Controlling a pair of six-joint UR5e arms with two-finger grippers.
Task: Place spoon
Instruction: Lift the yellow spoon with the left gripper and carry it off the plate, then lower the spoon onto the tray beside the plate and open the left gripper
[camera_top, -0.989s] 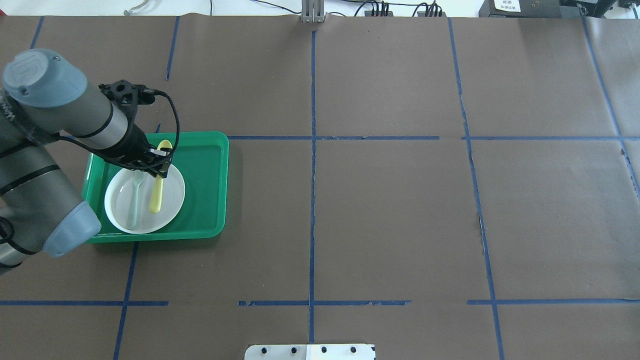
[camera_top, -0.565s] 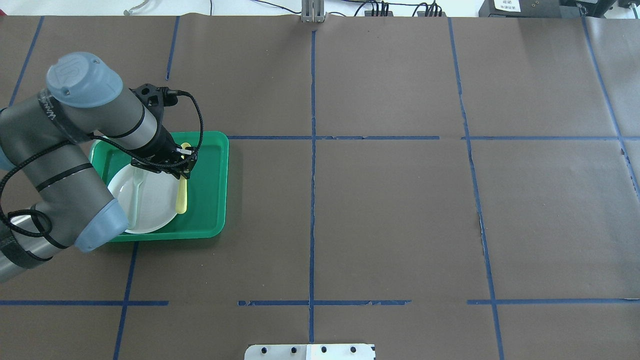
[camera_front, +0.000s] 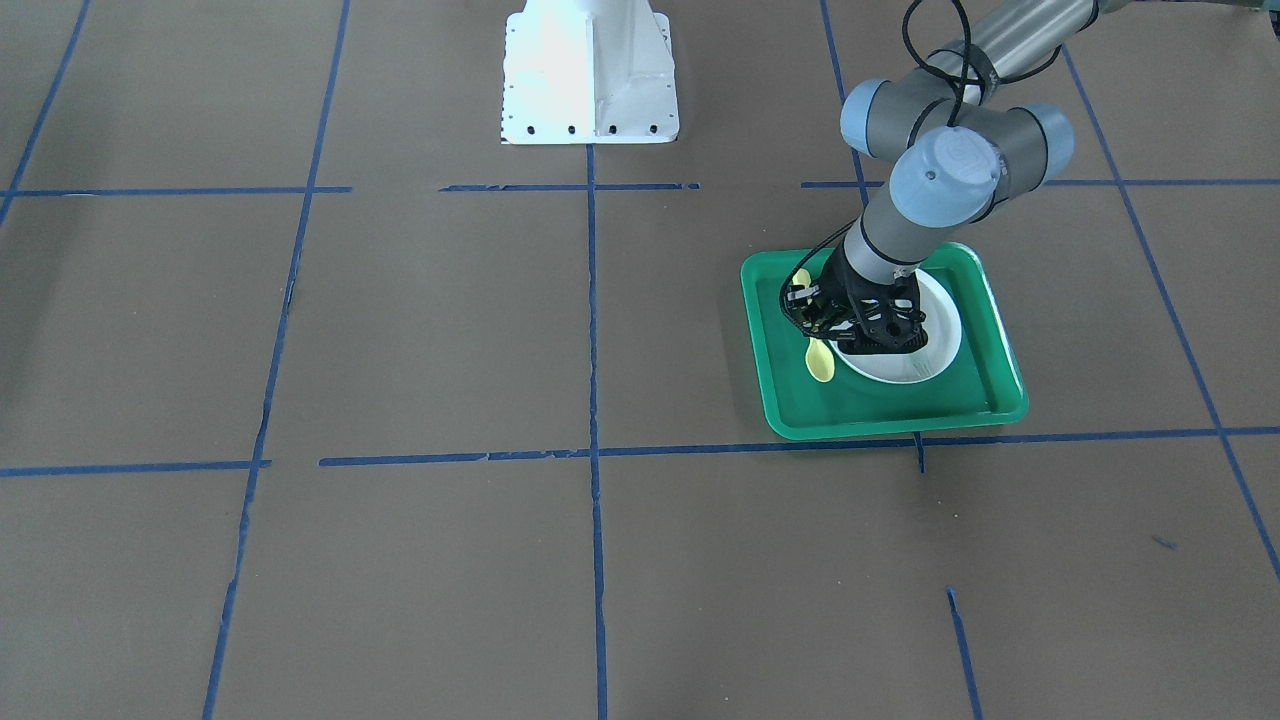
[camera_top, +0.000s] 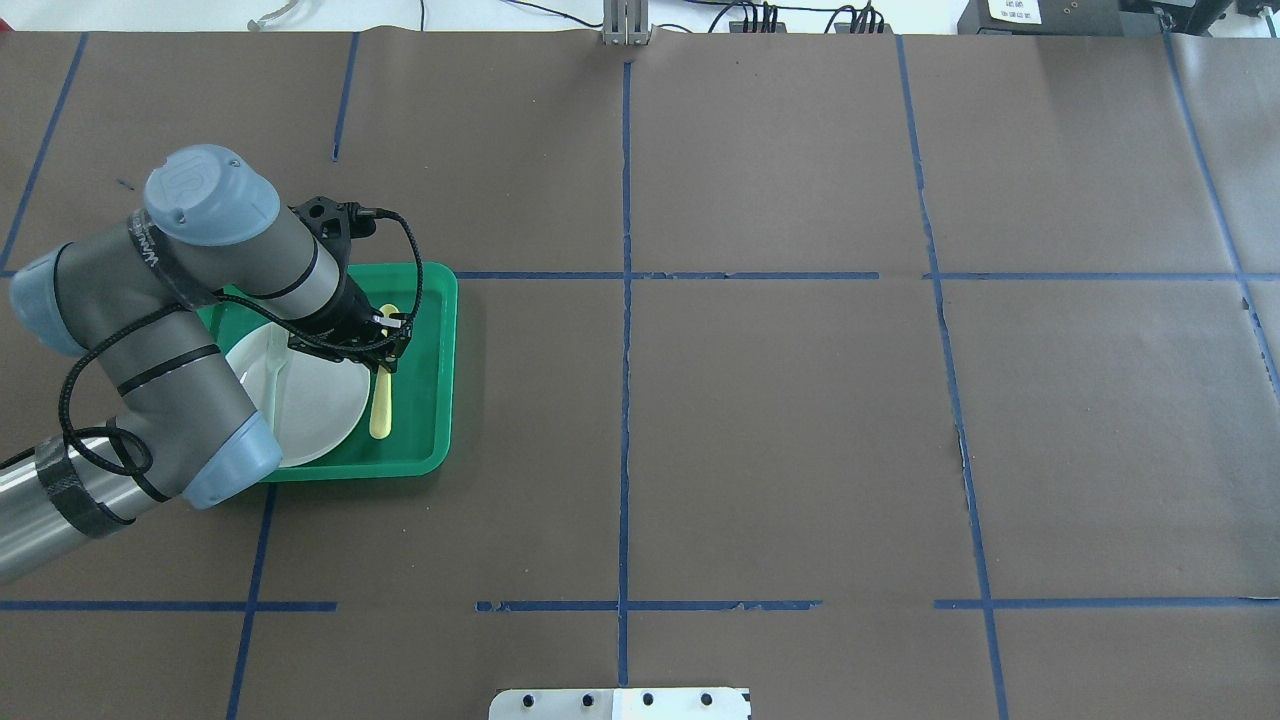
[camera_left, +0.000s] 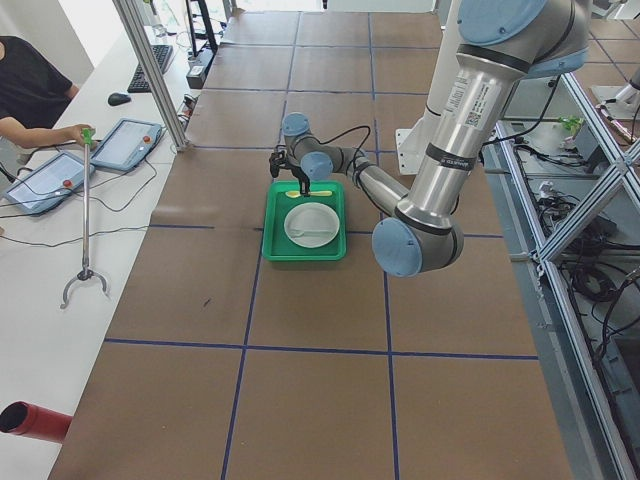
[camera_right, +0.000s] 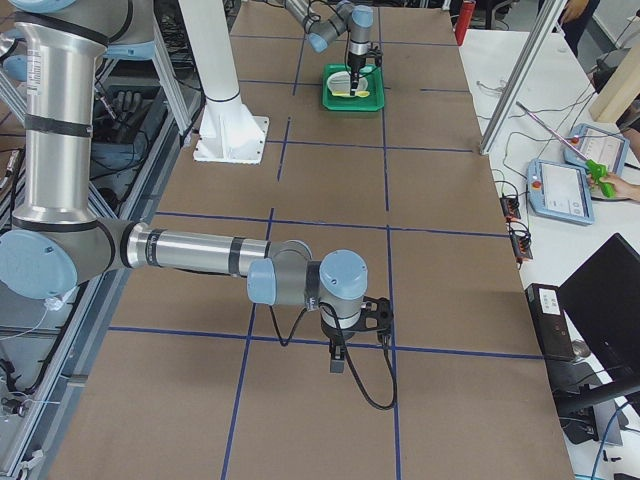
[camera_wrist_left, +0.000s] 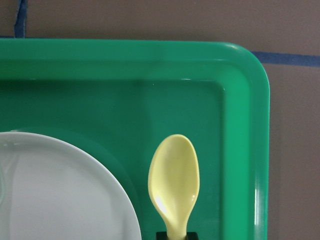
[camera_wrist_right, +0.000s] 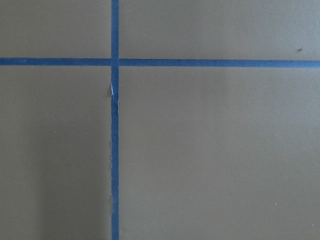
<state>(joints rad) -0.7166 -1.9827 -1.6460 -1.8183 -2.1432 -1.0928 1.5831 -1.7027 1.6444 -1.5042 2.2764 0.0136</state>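
The yellow spoon (camera_top: 381, 405) is held in my left gripper (camera_top: 386, 352), which is shut on its handle near the bowl. The spoon lies along the strip of green tray (camera_top: 440, 350) between the white plate (camera_top: 315, 400) and the tray's right wall. In the left wrist view the spoon's bowl (camera_wrist_left: 174, 180) faces up over the tray floor (camera_wrist_left: 125, 110), beside the plate's rim (camera_wrist_left: 75, 185). In the front-facing view the spoon (camera_front: 820, 362) sticks out below the gripper (camera_front: 815, 318). My right gripper (camera_right: 340, 352) shows only in the exterior right view, and it is open.
A pale grey-green fork (camera_top: 270, 395) lies on the plate, partly under my left arm. The right wrist view shows only brown table paper with blue tape lines (camera_wrist_right: 115, 150). The robot's white base (camera_front: 588, 70) stands at the table's middle edge.
My left gripper has carried the spoon to the right, from over the plate to the tray strip beside the plate's right rim. The arm swung with it.
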